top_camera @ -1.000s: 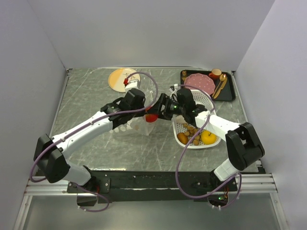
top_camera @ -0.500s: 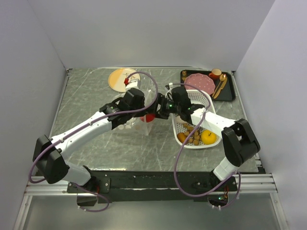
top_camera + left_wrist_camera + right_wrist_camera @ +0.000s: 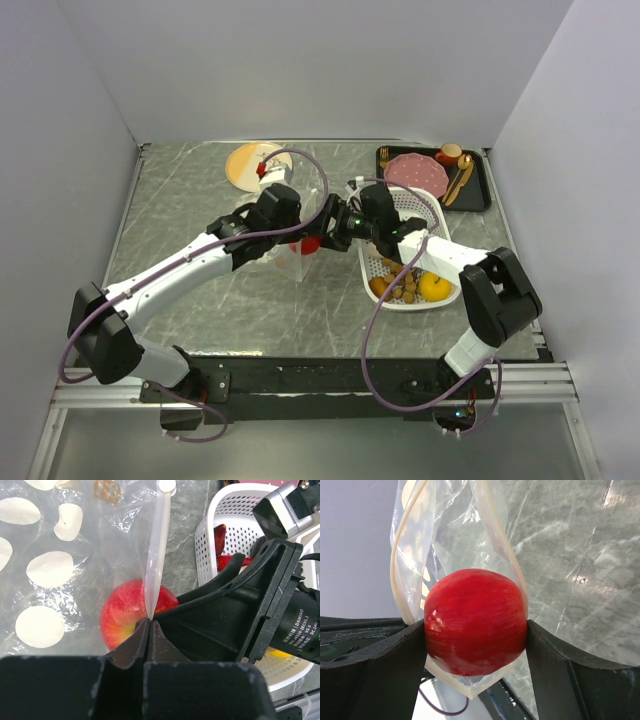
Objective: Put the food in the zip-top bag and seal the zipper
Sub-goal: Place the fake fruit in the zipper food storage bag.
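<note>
The clear dotted zip-top bag (image 3: 285, 240) hangs upright at mid-table, its mouth open. My left gripper (image 3: 149, 622) is shut on the bag's white zipper strip (image 3: 157, 545) and holds that edge up. My right gripper (image 3: 476, 630) is shut on a red apple (image 3: 475, 620) and holds it in the bag's mouth (image 3: 445, 540), with the rim looped around it. The apple also shows through the plastic in the left wrist view (image 3: 122, 615). A yellow fruit (image 3: 434, 287), a brown oval (image 3: 380, 288) and several nuts (image 3: 404, 279) lie in the white basket (image 3: 440, 228).
A black tray (image 3: 483, 190) with a pink plate (image 3: 417, 172) and utensils stands at the back right. A cream round plate (image 3: 248, 166) lies at the back left. Red pieces (image 3: 225, 560) lie in the basket close beside the bag. Walls enclose three sides.
My right gripper has barely moved, with the red apple still in the bag's mouth. My left gripper has kept its hold on the zipper strip.
</note>
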Tool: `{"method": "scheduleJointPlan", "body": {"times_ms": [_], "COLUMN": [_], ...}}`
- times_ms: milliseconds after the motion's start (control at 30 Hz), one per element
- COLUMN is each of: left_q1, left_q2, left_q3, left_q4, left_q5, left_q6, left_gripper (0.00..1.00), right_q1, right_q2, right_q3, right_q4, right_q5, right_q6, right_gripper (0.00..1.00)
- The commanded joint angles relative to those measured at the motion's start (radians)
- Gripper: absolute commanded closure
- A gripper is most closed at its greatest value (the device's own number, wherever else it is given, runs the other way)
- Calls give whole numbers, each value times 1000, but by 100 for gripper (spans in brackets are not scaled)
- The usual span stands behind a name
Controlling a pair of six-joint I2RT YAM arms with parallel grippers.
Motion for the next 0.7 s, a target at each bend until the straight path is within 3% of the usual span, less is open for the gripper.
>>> {"method": "scheduleJointPlan", "body": {"times_ms": [0,133,233,567,667], "left_q1": [-5,-6,-5,-5,-5], "left_q2": [25,21,39,48,41], "left_q3": [-9,-16,1,-9,-20], "left_q4": [6,-13,-60,16,29], "left_q5": [48,20,-30,46,63], "left_q6": [-2,-10,-14,-20,-19], "left_gripper": [99,99,99,99,99], "right_q1": [9,9,5,6,9], "right_q2": [-3,-46,-120,-97,-92], "right_q3": [44,83,61,12,5], "right_q4": [116,-135,-163,21,-5], "right_q5": [-56,137,220,38,74], "right_q6": [49,-99,-132,-28,-29], "right_gripper": [100,100,100,100,100]}}
